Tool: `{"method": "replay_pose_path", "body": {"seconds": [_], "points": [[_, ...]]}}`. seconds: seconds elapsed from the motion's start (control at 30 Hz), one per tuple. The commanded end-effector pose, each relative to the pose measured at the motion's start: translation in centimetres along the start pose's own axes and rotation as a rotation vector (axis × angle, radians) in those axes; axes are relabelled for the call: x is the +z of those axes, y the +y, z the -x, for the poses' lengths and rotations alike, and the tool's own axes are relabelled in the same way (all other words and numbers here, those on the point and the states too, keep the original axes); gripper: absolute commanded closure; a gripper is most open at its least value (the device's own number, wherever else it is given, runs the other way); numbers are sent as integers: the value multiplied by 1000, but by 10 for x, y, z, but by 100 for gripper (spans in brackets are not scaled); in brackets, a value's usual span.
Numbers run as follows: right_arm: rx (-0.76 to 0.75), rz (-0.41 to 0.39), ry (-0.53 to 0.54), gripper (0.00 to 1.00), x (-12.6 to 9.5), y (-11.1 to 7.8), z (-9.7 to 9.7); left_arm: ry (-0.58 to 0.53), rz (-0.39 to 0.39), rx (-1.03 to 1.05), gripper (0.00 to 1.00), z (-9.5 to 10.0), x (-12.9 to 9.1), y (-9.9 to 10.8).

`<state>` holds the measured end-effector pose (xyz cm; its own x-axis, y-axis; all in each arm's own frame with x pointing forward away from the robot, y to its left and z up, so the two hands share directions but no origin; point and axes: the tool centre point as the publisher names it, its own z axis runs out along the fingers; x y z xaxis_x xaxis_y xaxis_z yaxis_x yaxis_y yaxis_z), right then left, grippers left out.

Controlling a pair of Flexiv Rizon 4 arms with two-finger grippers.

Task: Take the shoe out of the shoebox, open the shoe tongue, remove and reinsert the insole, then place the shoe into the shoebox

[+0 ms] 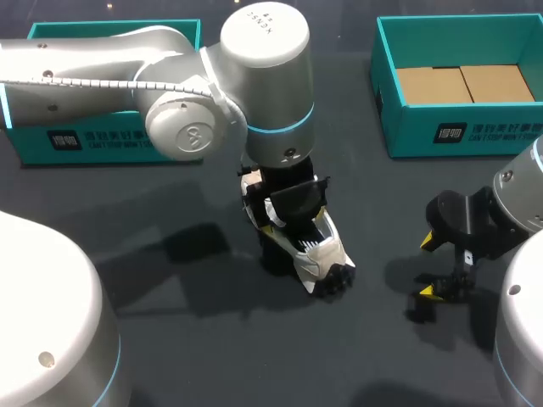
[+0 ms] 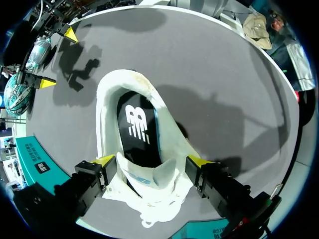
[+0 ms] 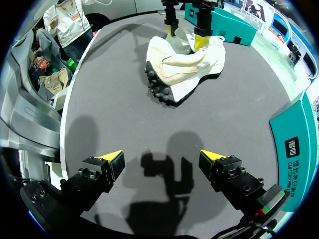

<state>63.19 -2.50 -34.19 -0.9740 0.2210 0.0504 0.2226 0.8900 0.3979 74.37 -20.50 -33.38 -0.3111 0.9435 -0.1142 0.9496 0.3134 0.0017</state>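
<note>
A white shoe (image 1: 321,254) with a black studded sole lies on the dark table near the middle. In the left wrist view its opening faces me, with the black insole (image 2: 137,124) lying inside. My left gripper (image 2: 150,162) stands open over the shoe (image 2: 164,144), one yellow tip close on each side of the tongue end. From above, the left gripper (image 1: 288,222) hides the shoe's front. My right gripper (image 1: 431,267) hangs open and empty over bare table to the shoe's right. Ahead of the right gripper (image 3: 162,157) I see the shoe (image 3: 184,64) and the left gripper (image 3: 187,32) on it.
A teal shoebox (image 1: 462,127) with brown cardboard inside stands at the back right. A second teal box (image 1: 76,144) sits at the back left, partly hidden by my left arm. Bare dark table lies between the shoe and the right gripper.
</note>
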Motion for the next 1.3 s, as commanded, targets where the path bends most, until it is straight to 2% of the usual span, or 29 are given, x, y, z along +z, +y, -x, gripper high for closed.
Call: {"method": "replay_pose_path", "body": {"seconds": [0.03,0.17,0.37,0.5,0.6,0.67,0.77,0.97,1.13,1.3], "points": [[0,-1,-3,0,-1,0,-2,-2,1,2,9,0,4,3],[0,-1,-3,0,-1,0,-2,-18,-20,24,18,1,1,4],[0,-1,-3,0,-1,0,-2,-39,-97,100,16,1,-9,4],[0,-1,-3,0,-1,0,-2,-67,-176,145,20,1,-16,3],[0,-1,-3,0,-1,0,-2,-75,-175,143,23,1,-22,4],[0,-1,-3,0,-1,0,-2,-79,-173,136,29,-1,-27,6],[0,-1,-3,0,-1,0,-2,-81,-176,115,45,-4,-34,11],[0,-1,-3,0,-1,0,-2,-75,-161,42,58,-4,-42,27],[0,-1,-3,0,-1,0,-2,-91,-155,1,62,0,-44,37],[0,-1,-3,0,-1,0,-2,-83,-157,-24,71,8,-35,35]]}}
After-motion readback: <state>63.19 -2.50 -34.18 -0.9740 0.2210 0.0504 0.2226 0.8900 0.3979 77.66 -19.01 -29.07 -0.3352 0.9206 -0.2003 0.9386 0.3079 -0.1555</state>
